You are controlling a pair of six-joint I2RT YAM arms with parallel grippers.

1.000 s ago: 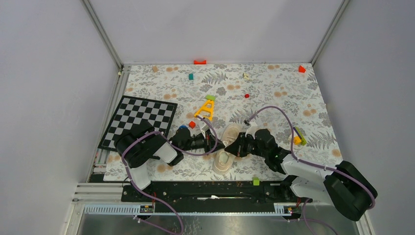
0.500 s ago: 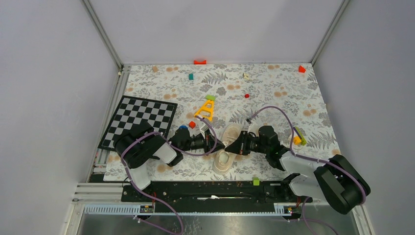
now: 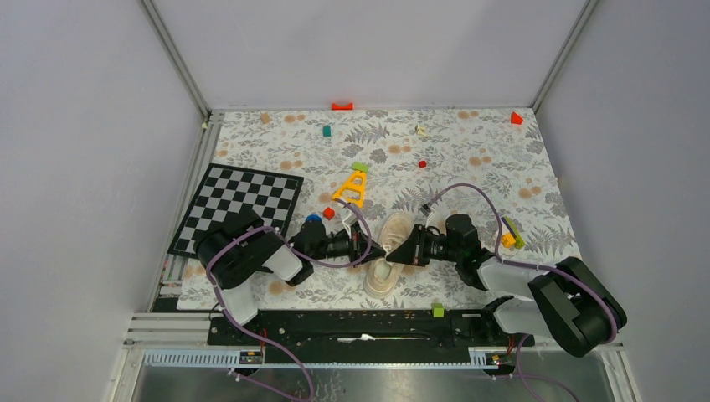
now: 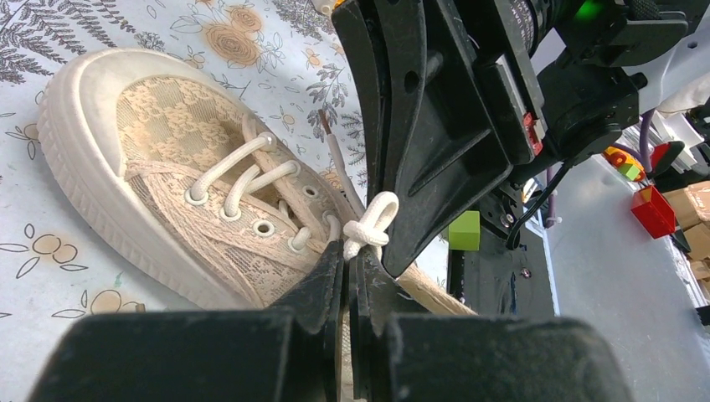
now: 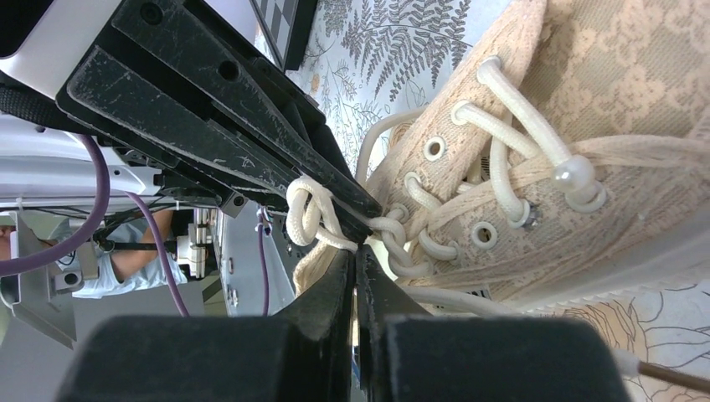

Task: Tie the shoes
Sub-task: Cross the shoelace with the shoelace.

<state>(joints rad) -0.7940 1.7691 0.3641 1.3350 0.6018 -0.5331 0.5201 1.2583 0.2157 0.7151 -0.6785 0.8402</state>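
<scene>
Your sneaker (image 3: 383, 275) on the desk (image 3: 469, 142) at 6 o'clock of the yellow frame (image 3: 352, 188), left gripper (image 4: 347, 255) from 9, right gripper (image 5: 353, 260) from 3 — both pinched tight on the laces (image 4: 373, 222).

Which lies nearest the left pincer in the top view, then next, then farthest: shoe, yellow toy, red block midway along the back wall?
1. Shoe, right at the left pincer.
2. Yellow toy, mid-table behind.
3. Red block, back edge, middle.

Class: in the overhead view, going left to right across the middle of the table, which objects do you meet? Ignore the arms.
chessboard → yellow A-shaped toy → sneaker → yellow and green blocks
</scene>
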